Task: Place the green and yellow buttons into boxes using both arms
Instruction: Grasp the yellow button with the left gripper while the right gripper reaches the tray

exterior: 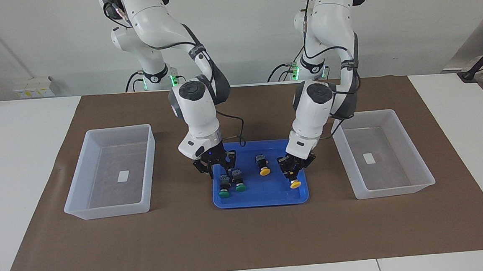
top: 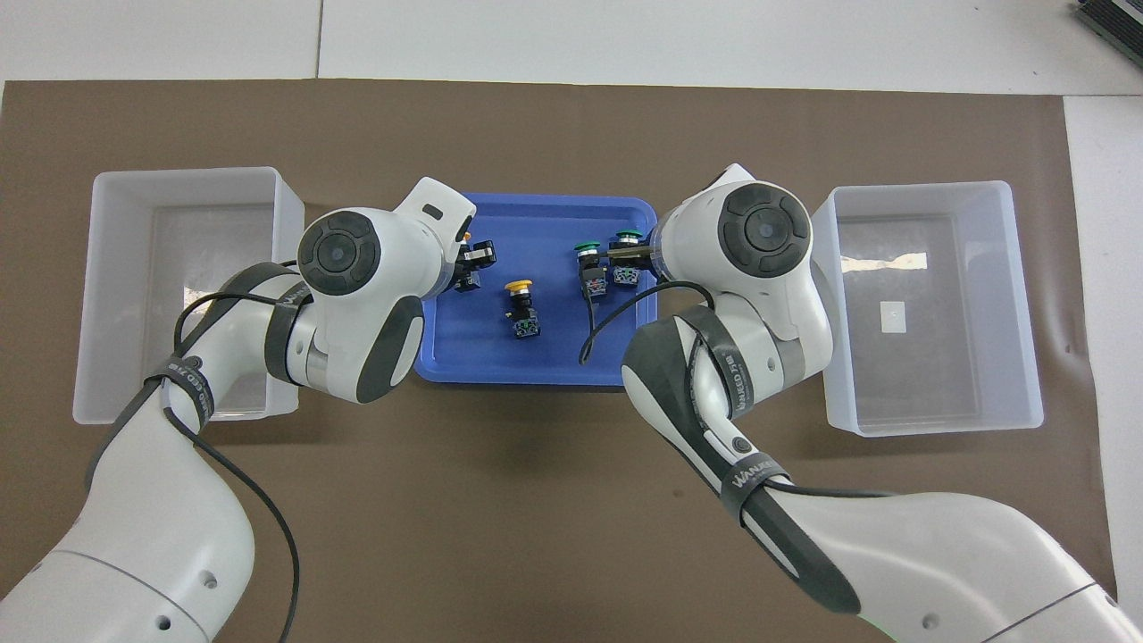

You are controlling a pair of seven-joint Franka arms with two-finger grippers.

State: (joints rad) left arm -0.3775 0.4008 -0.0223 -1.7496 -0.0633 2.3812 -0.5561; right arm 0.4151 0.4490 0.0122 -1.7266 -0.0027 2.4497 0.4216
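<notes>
Four buttons lie in a shallow blue tray (exterior: 260, 200) (top: 500, 362) between the arms. Two green buttons (exterior: 224, 187) (exterior: 239, 182) lie side by side at the tray's right-arm end; they also show in the overhead view (top: 586, 250) (top: 628, 239). My right gripper (exterior: 215, 165) (top: 625, 257) is open just over them. A yellow button (exterior: 263, 166) (top: 521, 299) lies free mid-tray. My left gripper (exterior: 293, 172) (top: 469, 263) is low in the tray, shut on the second yellow button (exterior: 295, 184). Two empty translucent boxes stand at the right arm's end (exterior: 107, 208) (top: 920, 187) and the left arm's end (exterior: 396, 191) (top: 179, 174).
Everything stands on a brown mat (exterior: 248, 240) that covers the middle of the white table. Each box is about a hand's width from the tray. A cable (top: 607, 317) from the right arm hangs over the tray.
</notes>
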